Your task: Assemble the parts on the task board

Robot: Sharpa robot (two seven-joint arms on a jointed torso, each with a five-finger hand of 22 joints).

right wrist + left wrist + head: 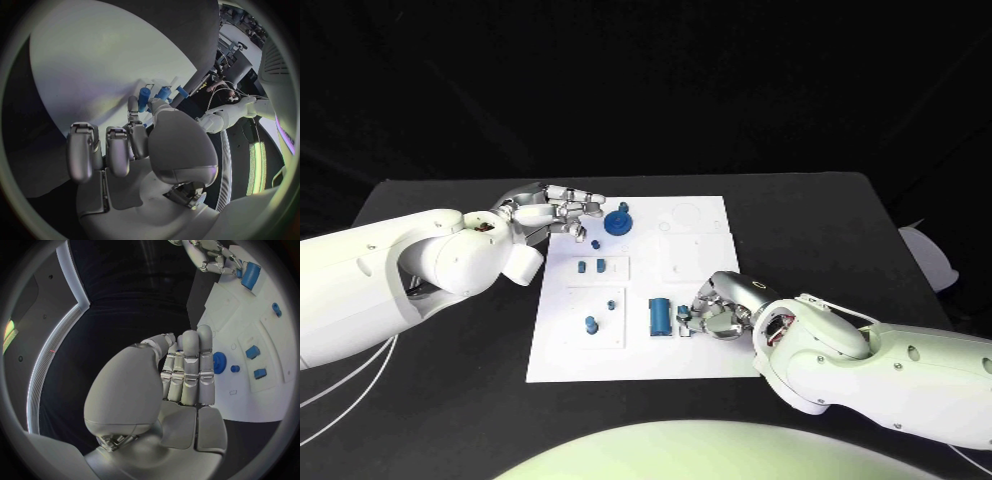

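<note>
Blue gear (617, 221) lies at the white task board's (697, 350) far left corner, left hand (557, 215) just beside it, fingers straight and pressed together, grasping nothing. Blue cylinder (659, 316) lies near the board's near edge; right hand (723, 308) just beside it, whether touching or grasping cannot tell. Small blue pegs (593, 267) sit in a recess between.

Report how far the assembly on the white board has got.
Not done yet, by the look of it: a blue gear sits at the far end of the board, and two small blue pieces sit in a recessed panel. In hand: the right robot hand is at a long blue block, grip unclear. The left robot hand hovers beside the gear. Left: a loose blue piece lies on the board.
</note>
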